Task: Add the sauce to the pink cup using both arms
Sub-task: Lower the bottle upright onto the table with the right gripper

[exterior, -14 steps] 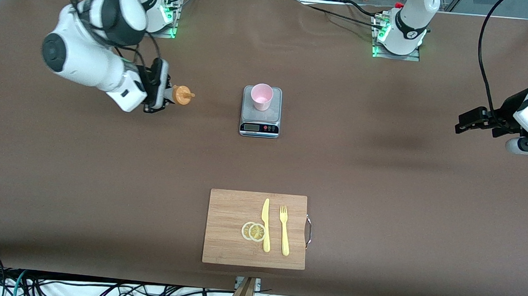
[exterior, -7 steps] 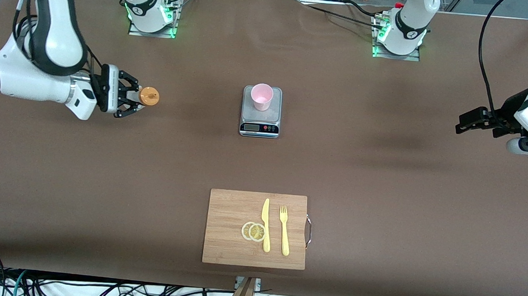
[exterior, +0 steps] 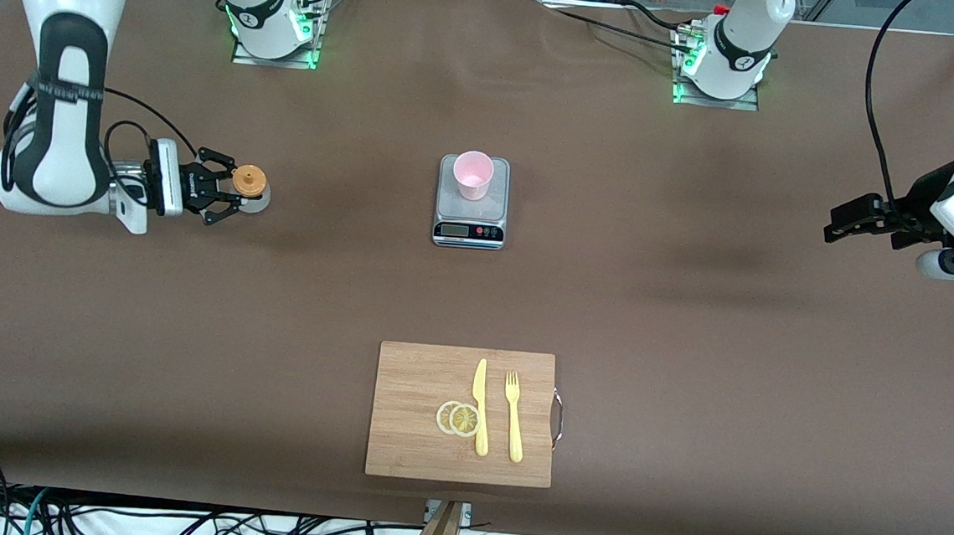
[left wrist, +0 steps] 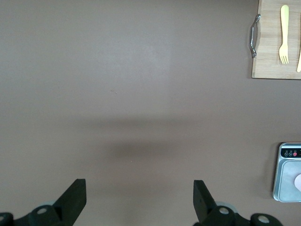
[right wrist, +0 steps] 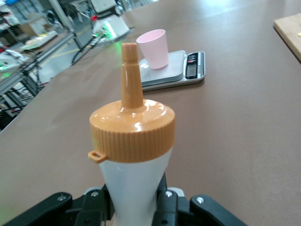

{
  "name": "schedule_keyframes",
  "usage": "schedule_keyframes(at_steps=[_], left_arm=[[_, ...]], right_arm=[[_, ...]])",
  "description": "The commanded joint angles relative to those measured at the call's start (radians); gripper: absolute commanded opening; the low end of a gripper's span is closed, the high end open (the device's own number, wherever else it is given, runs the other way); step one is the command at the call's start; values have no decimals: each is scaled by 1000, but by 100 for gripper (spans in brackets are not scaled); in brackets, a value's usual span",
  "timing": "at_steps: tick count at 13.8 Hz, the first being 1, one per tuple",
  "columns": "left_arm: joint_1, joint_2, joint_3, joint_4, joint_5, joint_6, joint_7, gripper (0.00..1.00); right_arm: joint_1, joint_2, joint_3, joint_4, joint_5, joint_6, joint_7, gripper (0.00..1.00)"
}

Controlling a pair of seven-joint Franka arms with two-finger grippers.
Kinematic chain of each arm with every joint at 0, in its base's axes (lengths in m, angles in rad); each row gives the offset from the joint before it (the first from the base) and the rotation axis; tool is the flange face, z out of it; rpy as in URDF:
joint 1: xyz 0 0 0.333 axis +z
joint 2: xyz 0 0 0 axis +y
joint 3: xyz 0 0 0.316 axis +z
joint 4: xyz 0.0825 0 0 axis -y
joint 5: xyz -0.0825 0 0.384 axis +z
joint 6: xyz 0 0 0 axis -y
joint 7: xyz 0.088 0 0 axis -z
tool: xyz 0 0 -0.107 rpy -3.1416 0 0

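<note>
The sauce bottle [exterior: 249, 183] is whitish with an orange nozzle cap and stands upright, toward the right arm's end of the table. My right gripper [exterior: 226, 192] is shut on its body, with fingers pressed on both sides in the right wrist view [right wrist: 136, 200]. I cannot tell whether the bottle's base touches the table. The pink cup [exterior: 472, 175] stands on a small scale [exterior: 469, 229] at the table's middle, and also shows in the right wrist view [right wrist: 154, 47]. My left gripper [exterior: 833, 223] waits open and empty over the left arm's end of the table [left wrist: 139, 186].
A wooden cutting board [exterior: 408, 414] lies nearer the front camera than the scale. It holds a yellow knife [exterior: 480, 406], a yellow fork [exterior: 513, 417] and lemon slices [exterior: 458, 418]. The left wrist view shows the board's handle [left wrist: 254, 42] and the scale's edge [left wrist: 287, 172].
My right arm carried the bottle away from the cup toward its own end of the table. It turned the bottle from tilted to upright and lowered it. The left arm has not moved.
</note>
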Motion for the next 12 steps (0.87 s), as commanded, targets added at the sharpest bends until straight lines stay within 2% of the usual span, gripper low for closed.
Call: schedule_keyframes(at_steps=[1, 4, 5, 7, 8, 9, 10, 12], left_arm=[[6, 14, -5, 34, 18, -22, 20, 100], [6, 14, -5, 34, 18, -22, 20, 100], [6, 14, -5, 34, 18, -22, 20, 100], [6, 14, -5, 34, 18, -22, 20, 100], [6, 14, -5, 34, 18, -22, 20, 100], [6, 14, -5, 34, 18, -22, 20, 100], [6, 14, -5, 34, 18, -22, 20, 100], [6, 14, -5, 34, 18, -23, 20, 100]], right_arm=[[-140, 95, 89, 120, 22, -90, -115, 31], [-312, 133, 245, 181, 6, -90, -202, 31], [-343, 141, 278, 207, 2, -93, -228, 31], [-358, 141, 287, 226, -18, -102, -253, 32], [-360, 143, 287, 226, -20, -122, -253, 48], [-361, 149, 286, 226, -26, -128, -252, 80], [-369, 149, 285, 228, -52, -128, -246, 85], [-384, 147, 279, 240, -107, -128, -236, 85]])
